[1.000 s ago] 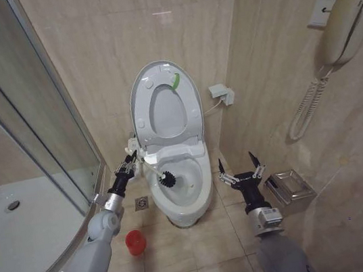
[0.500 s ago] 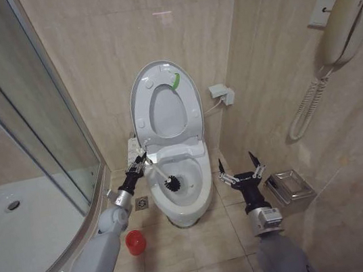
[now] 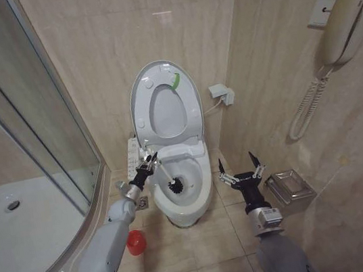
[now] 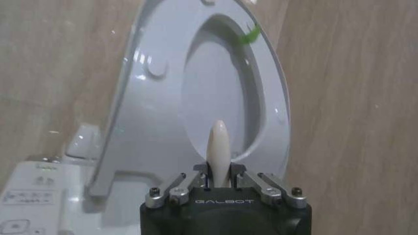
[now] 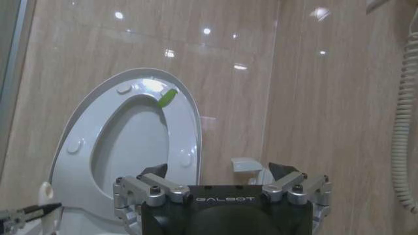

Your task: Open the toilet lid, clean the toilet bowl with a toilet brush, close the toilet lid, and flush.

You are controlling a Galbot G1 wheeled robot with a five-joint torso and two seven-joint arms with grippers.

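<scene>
Brush head down in the bowl, handle slanting up to the left gripper

Left of centre in the head view: left gripper [image 3: 147,167] pinching the top of the toilet brush [image 3: 166,178], long axis running down and rightward from the fingers to the dark bristles inside the toilet bowl [image 3: 202,181]; handle tip poking up between pressed fingers in the left wrist view [image 4: 218,147]. Upper centre: toilet lid [image 3: 141,101] raised against the wall with the seat. Lower left: red cup on the floor tiles. Right of centre: right gripper [image 3: 240,169] spread wide and empty, hanging beside the bowl, clearly farther from the brush than the left
</scene>
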